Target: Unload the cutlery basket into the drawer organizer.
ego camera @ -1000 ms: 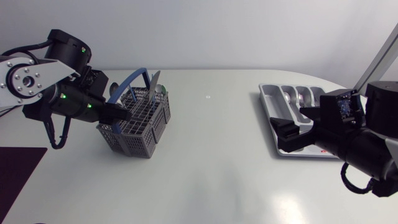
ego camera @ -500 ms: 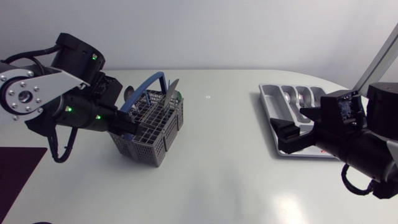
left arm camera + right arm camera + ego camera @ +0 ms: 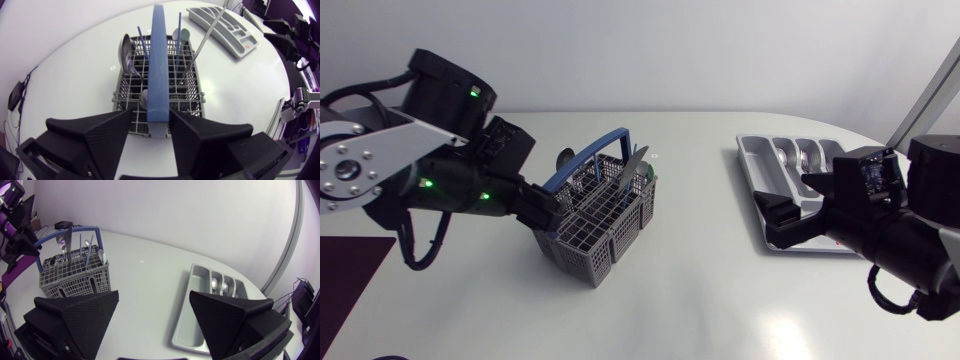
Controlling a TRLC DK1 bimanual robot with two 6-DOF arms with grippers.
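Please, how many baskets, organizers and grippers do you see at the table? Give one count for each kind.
Basket: 1
Organizer: 1
Grippers: 2 (left gripper, right gripper)
Total: 4

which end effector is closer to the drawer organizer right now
Right. The right end effector hangs open at the drawer organizer's near end. The left end effector is far across the table, shut on the cutlery basket's blue handle.
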